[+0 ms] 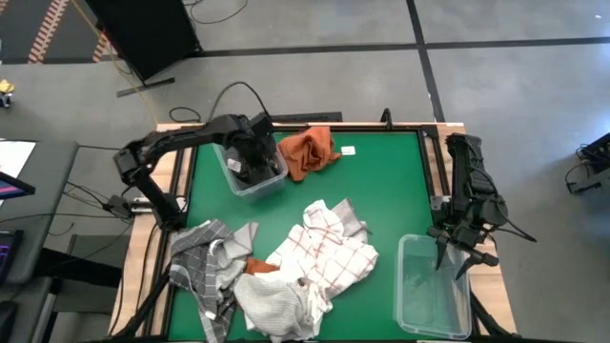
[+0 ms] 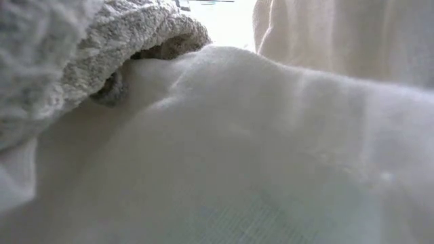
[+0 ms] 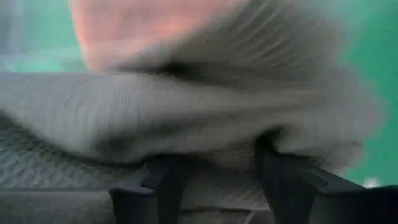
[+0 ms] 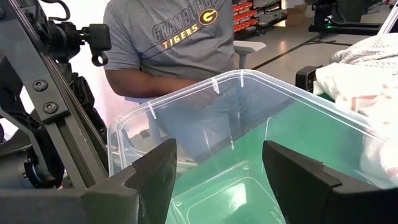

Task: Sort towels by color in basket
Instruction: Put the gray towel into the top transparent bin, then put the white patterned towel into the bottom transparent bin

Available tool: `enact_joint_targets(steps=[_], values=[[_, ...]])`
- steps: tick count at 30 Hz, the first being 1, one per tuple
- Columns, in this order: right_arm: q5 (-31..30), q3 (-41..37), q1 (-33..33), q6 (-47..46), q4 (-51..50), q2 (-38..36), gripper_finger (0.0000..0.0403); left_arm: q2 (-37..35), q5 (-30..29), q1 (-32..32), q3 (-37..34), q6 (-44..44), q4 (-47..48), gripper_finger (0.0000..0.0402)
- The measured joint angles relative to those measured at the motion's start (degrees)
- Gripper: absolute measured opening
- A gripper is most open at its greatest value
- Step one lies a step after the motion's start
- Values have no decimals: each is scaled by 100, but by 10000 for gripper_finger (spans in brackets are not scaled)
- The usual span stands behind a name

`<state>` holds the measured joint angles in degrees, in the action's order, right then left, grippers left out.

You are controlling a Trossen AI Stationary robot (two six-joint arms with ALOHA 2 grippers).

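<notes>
So far only the soft dark grey towel point(image 1: 255, 164) is in my clear bin point(image 1: 234, 179), under my left gripper point(image 1: 259, 162), grip unclear; rust-orange towel point(image 1: 308, 150) beside it, others unsorted; right gripper point(image 1: 456, 255) open, empty.

High view looked straight down over the whole worktop point(image 1: 381, 191). Low view sat pressed against a white towel point(image 2: 237, 149), also seen from above. Left wrist view crowded a dark grey towel point(image 3: 186, 118). Right wrist view faced a clear bin point(image 4: 249, 162), shared with overhead.
</notes>
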<state>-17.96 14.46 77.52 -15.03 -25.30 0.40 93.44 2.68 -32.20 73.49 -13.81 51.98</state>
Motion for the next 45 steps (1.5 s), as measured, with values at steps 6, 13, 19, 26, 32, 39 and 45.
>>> enact_joint_targets(steps=[6, 13, 19, 26, 32, 39, 45], values=[[-2, 1, 0, 0, -1, 0, 264, -740, -4, 36, 598, -3, 493, 183], [-2, 2, -2, 0, -2, 0, 264, -1849, -6, 204, 938, 25, 982, 183], [0, 0, -1, 0, -1, 0, 264, -2580, 4, 790, 938, 329, 1822, 183], [-2, 0, -2, 0, -2, 0, 264, -3125, 7, 1847, 896, 1130, 2663, 183], [-2, 0, -2, 0, -2, 0, 264, -3508, 2, 2835, 574, 2100, 2970, 183], [-2, 2, -2, -2, -2, 0, 264, -3883, -118, 3854, -61, 3237, 2964, 183], [-1, 1, -1, -2, -2, 0, 264, -4008, -254, 4579, -657, 4032, 2798, 183]])
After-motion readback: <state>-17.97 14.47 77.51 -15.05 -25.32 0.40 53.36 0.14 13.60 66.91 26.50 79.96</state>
